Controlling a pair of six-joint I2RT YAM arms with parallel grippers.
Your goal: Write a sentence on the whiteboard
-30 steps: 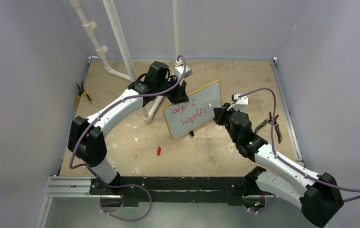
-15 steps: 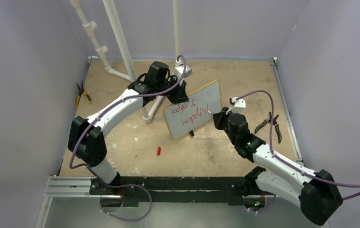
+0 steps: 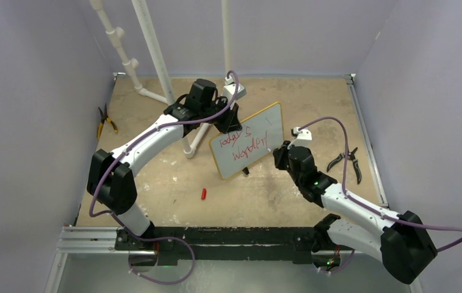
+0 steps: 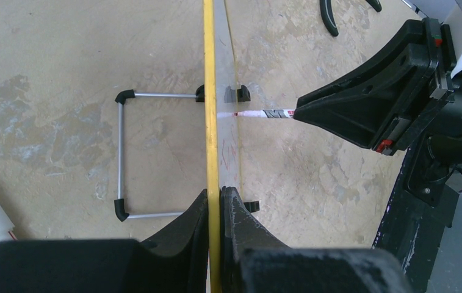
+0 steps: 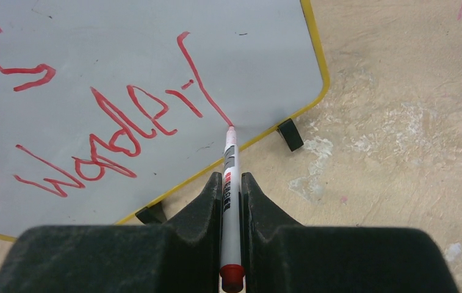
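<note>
The whiteboard (image 3: pixel 248 141) stands tilted on its black feet and wire stand (image 4: pixel 120 154) mid-table. My left gripper (image 4: pixel 218 196) is shut on its yellow top edge (image 4: pixel 210 110). The sentence (image 5: pixel 112 128) in red reads "today's" above "wonderf"; the lower line shows in the right wrist view. My right gripper (image 5: pixel 232 183) is shut on a white marker (image 5: pixel 231 183) with a red end. Its tip (image 5: pixel 231 128) touches the board at the foot of a long slanted stroke, near the lower right corner. The marker also shows in the left wrist view (image 4: pixel 265 114).
A red marker cap (image 3: pixel 203 194) lies on the table in front of the board. Black pliers (image 3: pixel 345 160) lie at the right, yellow-handled pliers (image 3: pixel 105 121) at the left. White pipes (image 3: pixel 155 55) stand behind the left arm.
My right gripper has moved down and toward the near edge of the board, drawing a long slanted stroke after "wonder". The left arm and the board have stayed still.
</note>
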